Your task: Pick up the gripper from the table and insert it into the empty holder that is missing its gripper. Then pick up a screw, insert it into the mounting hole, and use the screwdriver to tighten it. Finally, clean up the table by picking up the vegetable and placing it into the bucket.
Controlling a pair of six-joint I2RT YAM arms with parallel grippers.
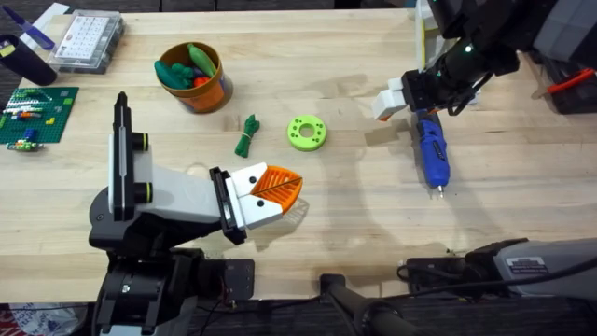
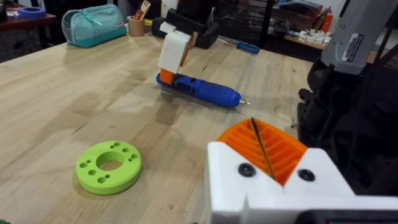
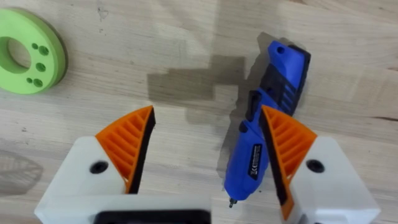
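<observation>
The right end effector (image 1: 396,96) is seen wide open and empty at upper right of the overhead view, above the screwdriver (image 1: 432,153) lying on the tabletop (image 1: 354,215). The left end effector (image 1: 269,194), lower left, is closed, holding nothing.

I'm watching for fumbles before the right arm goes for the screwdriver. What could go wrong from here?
The open right gripper sits off-centre: one finger is over the screwdriver, the other over bare table, so closing may nudge it rather than grip it. The round body could roll. Its bit points at the table's near edge.
</observation>
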